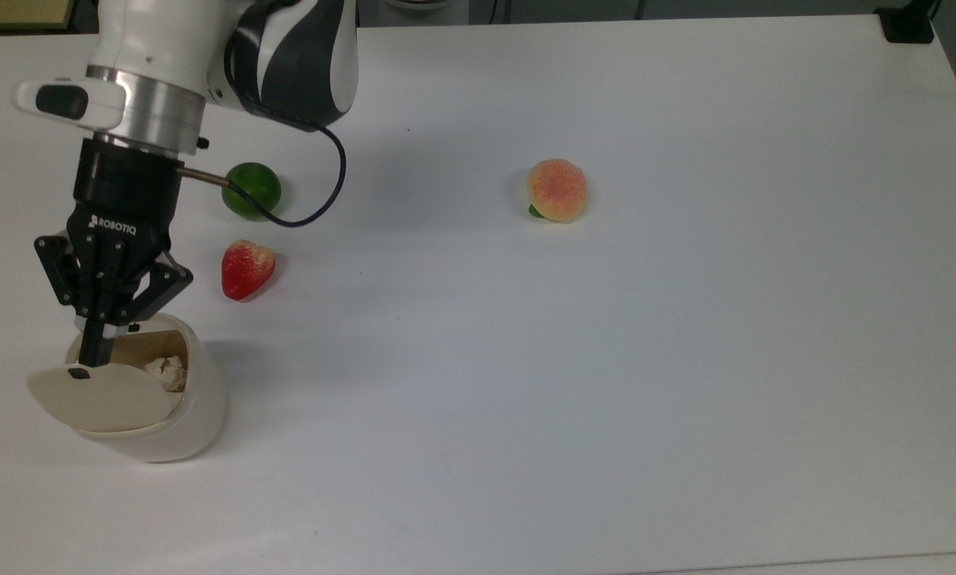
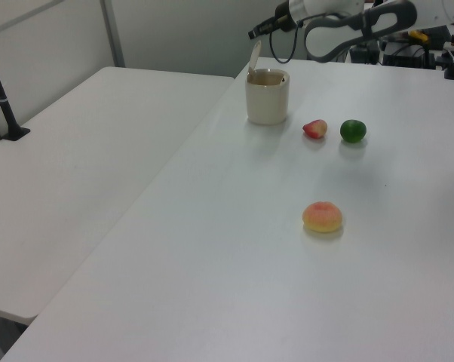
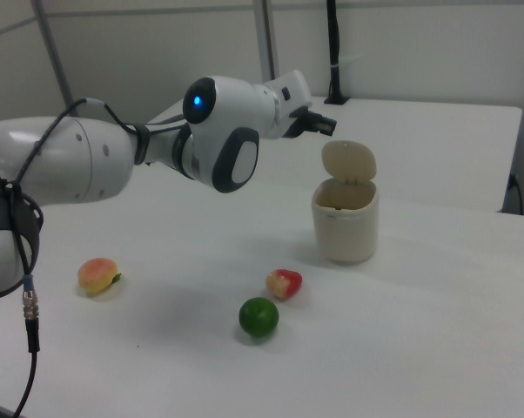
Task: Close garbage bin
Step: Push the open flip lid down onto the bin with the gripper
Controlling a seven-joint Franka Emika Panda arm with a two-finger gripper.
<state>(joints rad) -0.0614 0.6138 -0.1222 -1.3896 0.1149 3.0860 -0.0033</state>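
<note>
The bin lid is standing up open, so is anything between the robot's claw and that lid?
Nothing visible stands between them. The end effector hangs above the garbage bin, close to its raised lid. The strawberry, lime and peach lie off to the side on the table.

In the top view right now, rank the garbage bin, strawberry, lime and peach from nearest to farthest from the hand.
1. Garbage bin: directly under the hand, whose tips sit at the raised lid.
2. Strawberry: to the top view's right of the hand.
3. Lime: beyond the strawberry, higher in the top view.
4. Peach: far toward the top view's right.
</note>
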